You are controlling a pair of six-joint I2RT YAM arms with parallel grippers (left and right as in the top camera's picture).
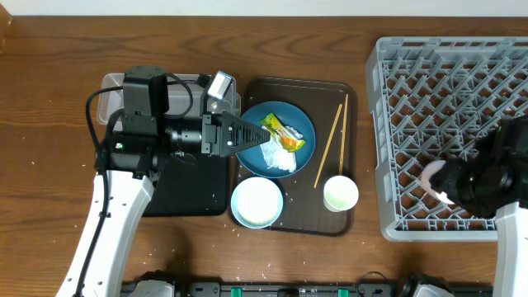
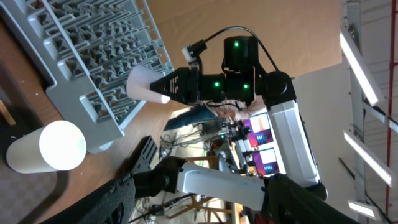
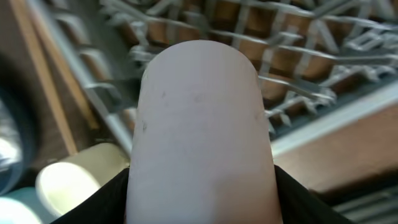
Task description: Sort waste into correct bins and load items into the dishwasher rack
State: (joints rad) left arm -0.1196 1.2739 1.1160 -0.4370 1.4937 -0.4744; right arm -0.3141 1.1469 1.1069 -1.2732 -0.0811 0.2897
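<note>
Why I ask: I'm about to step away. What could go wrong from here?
The right gripper holds the pink cup over the dishwasher rack; released off-peg, it may tip or wedge crookedly. The left gripper points at the snack wrapper, which lies beside the crumpled tissue on the blue plate; one grab might take both, mixing waste.

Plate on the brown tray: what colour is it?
The plate is blue; the overhead view shows it best.
</note>
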